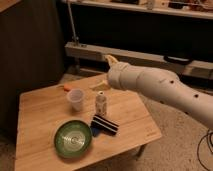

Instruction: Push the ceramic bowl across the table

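The green ceramic bowl (73,138) sits on the light-wood table (35,112) near its front edge, left of centre. My gripper (104,72) hangs above the table's far edge, well behind and to the right of the bowl and not touching it. Its two yellowish fingers (111,59) stand apart, open and empty. The white arm (160,90) reaches in from the right.
A small translucent plastic cup (76,99) stands behind the bowl. A small white bottle (101,103) stands to the cup's right. A black striped packet (105,125) lies right of the bowl. A small orange item (66,88) lies at the far edge. Metal shelving (130,52) stands behind the table.
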Controlling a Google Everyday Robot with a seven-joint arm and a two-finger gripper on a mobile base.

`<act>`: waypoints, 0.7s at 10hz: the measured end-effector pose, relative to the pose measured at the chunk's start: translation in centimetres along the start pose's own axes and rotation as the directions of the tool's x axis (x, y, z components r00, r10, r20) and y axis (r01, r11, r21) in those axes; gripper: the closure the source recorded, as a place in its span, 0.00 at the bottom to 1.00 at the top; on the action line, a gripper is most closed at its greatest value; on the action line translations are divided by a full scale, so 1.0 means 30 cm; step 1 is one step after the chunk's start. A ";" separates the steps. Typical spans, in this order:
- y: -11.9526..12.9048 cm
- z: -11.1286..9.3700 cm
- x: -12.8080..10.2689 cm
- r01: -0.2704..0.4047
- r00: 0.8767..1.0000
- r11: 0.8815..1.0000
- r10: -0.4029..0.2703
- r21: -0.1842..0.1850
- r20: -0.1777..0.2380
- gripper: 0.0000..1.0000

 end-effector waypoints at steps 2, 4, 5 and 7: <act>0.150 -0.017 0.036 0.026 0.997 0.997 -0.031 -0.070 -0.065 0.20; 0.317 -0.023 0.144 0.010 0.992 0.989 -0.029 -0.149 -0.126 0.20; 0.388 -0.010 0.198 -0.002 0.989 0.983 -0.024 -0.182 -0.143 0.20; 0.509 0.049 0.302 -0.033 0.988 0.975 -0.002 -0.220 -0.156 0.20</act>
